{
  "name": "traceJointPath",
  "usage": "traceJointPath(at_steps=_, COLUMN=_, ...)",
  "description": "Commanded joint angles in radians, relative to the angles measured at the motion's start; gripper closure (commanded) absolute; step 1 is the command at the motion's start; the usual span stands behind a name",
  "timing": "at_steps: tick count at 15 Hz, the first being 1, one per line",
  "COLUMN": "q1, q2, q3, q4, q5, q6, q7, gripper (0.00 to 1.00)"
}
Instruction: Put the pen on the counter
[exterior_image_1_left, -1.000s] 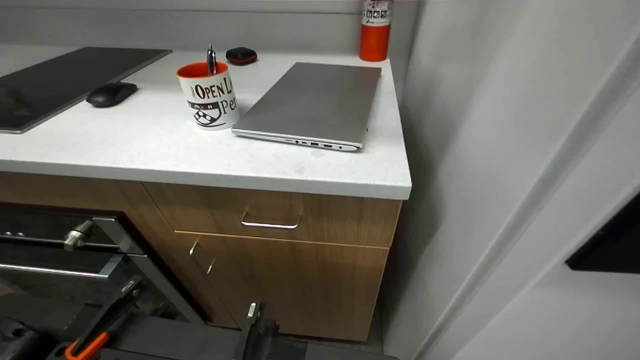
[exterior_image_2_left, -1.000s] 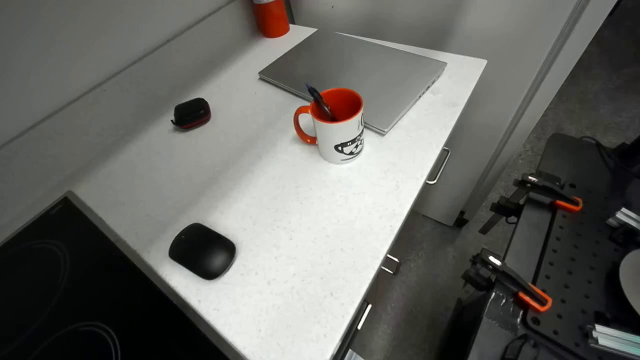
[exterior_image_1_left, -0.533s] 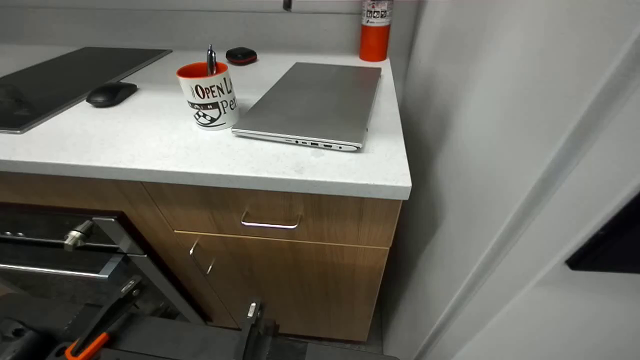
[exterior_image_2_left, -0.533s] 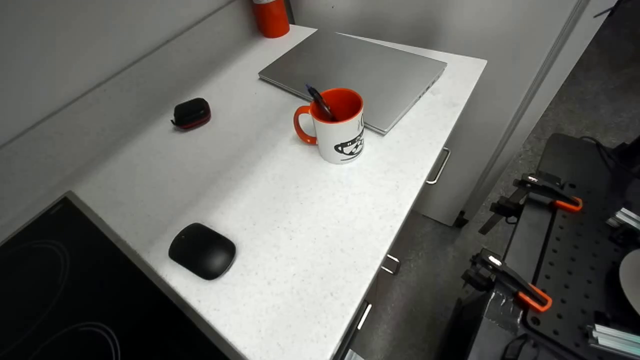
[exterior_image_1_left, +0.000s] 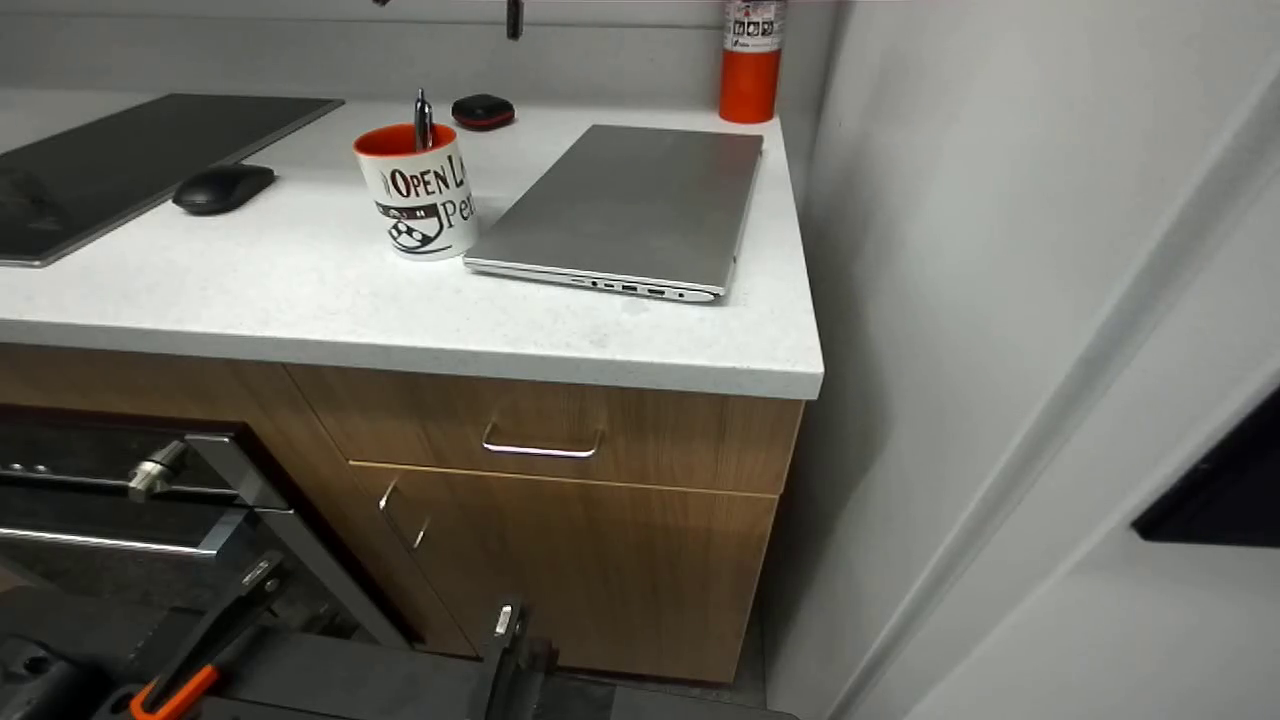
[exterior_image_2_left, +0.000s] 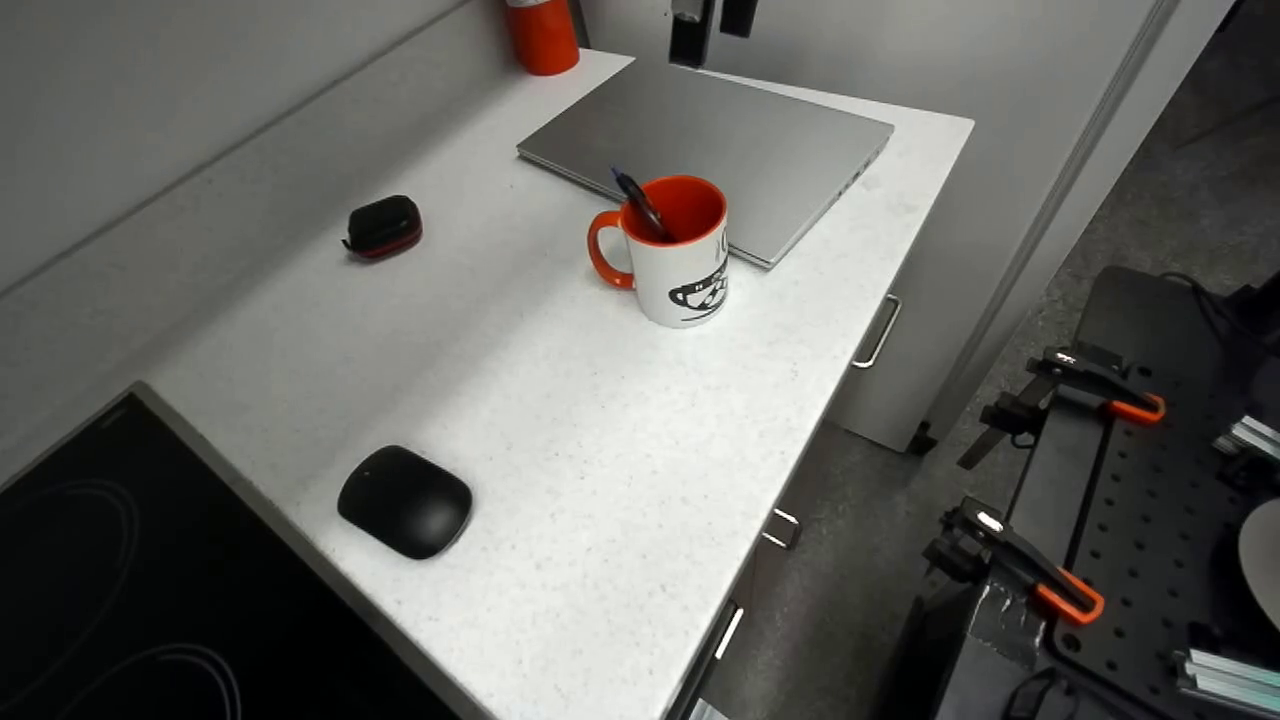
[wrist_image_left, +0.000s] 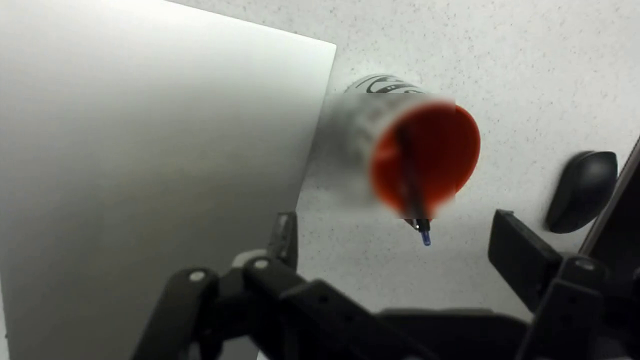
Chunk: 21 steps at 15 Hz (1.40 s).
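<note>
The pen (exterior_image_1_left: 423, 122) is slim and dark with a metal clip and a small blue end. It leans inside a white mug (exterior_image_1_left: 425, 210) with a red-orange inside, its upper end sticking out over the rim. The pen also shows in an exterior view (exterior_image_2_left: 640, 203) and in the wrist view (wrist_image_left: 424, 226), where its lower part is blurred. The mug stands upright on the white counter (exterior_image_1_left: 250, 295). My gripper (wrist_image_left: 395, 227) is open and empty above the counter; in the wrist view the pen's end appears between its fingers, not touched. Only the fingertips (exterior_image_1_left: 448, 10) (exterior_image_2_left: 714, 30) show in both exterior views.
A closed grey laptop (exterior_image_1_left: 640, 200) lies right beside the mug. A black mouse (exterior_image_2_left: 405, 502), a small black and red case (exterior_image_2_left: 384, 228) and a black cooktop (exterior_image_1_left: 150, 150) are on the counter. A red cylinder (exterior_image_1_left: 750, 85) stands at the back corner near the wall.
The fingertips have come into view at the top edge of both exterior views, moving left and a little down in the view that showed a fingertip half a second ago. Pen and mug have not moved.
</note>
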Motion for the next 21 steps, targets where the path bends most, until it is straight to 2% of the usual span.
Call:
traceJointPath(at_steps=1, q1=-0.002, q2=0.004, q3=0.004, q4=0.001, q5=0.000, q6=-0.001, q7=0.001, gripper=0.00)
traceJointPath(at_steps=14, q1=-0.002, q2=0.005, q3=0.004, q4=0.001, q5=0.001, q6=-0.001, q7=0.001, gripper=0.00)
traceJointPath(at_steps=21, q1=0.019, q2=0.023, q3=0.035, q4=-0.029, q5=0.025, q6=0.151, q7=0.004, gripper=0.00)
